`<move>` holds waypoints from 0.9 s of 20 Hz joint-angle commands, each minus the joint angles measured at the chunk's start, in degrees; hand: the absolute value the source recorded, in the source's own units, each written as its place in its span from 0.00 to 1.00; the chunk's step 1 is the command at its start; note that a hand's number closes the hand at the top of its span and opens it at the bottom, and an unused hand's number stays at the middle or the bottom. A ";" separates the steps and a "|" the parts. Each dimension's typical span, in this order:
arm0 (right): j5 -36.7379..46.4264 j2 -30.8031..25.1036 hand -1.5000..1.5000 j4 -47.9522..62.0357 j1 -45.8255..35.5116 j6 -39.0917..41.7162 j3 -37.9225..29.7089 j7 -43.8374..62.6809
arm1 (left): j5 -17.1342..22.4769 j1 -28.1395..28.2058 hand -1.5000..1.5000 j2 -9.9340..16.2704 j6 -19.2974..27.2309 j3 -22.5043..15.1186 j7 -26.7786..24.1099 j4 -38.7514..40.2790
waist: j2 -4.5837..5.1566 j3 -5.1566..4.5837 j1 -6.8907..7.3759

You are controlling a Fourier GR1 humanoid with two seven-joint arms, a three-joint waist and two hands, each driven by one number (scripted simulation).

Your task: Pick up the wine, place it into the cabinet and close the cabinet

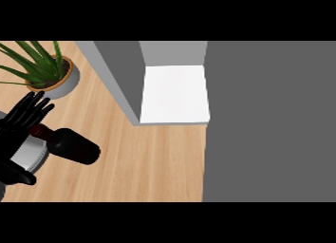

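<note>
The wine bottle (75, 145) is dark, with a reddish neck (39, 130), and stands upright on the wooden counter (150, 161) at the left. Its neck is beside my left hand (16, 124). That hand is open with its fingers (32, 105) straight and pointing up the view, and its palm is against the neck. The cabinet (122, 80) stands open at the top middle, showing a white inner floor (175, 95). My right hand is out of view.
A potted green plant (46, 71) stands at the back left, just beyond my left hand's fingers. A large flat grey panel (276, 118) fills the right side, next to the cabinet's opening. Bare wooden counter lies between the bottle and the cabinet.
</note>
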 commanded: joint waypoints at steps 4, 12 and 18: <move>-1.25 -0.19 0.00 -1.40 2.64 1.34 -0.70 -1.14 | -2.24 -0.34 0.00 -0.25 -0.40 1.31 -2.32 10.77 | 1.18 -1.55 -1.21; -1.19 -0.24 0.00 -0.79 -0.38 0.36 -0.65 0.20 | -5.28 0.66 0.00 -1.23 -1.12 1.50 -4.05 11.16 | 1.40 -1.66 -1.20; 1.48 0.88 0.00 0.13 -0.62 -0.60 1.06 0.02 | -11.98 0.29 0.00 -4.84 1.77 -1.38 -9.94 15.52 | 1.30 -1.65 -0.91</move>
